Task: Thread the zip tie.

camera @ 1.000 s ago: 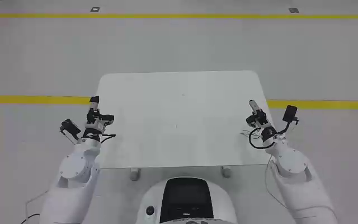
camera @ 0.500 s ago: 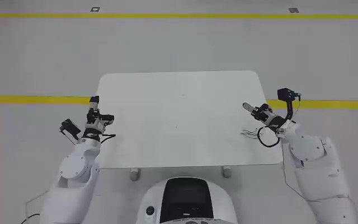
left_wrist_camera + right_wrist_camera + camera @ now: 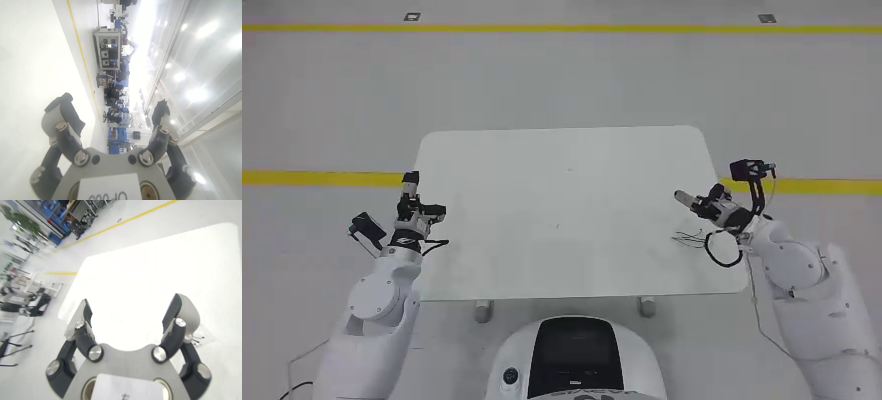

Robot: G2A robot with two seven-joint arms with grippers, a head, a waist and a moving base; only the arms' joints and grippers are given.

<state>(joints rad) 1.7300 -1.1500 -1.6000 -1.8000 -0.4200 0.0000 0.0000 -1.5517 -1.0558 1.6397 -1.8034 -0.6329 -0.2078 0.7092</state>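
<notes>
Top view: the white table is the largest item, standing across a yellow line on the floor. My left pincer is positioned at the table's left edge, well apart from the task's thing. In the left wrist view, my left pincer has its two fingers spread wide with nothing between them. My right pincer is positioned over the table's right edge, pointing inward across the surface. In the right wrist view, my right pincer likewise has its fingers spread apart and holds nothing. The zip tie shows as thin dark strands lying on the table near its right edge, just beside my right pincer and not touching it. I cannot tell how many strands there are.
</notes>
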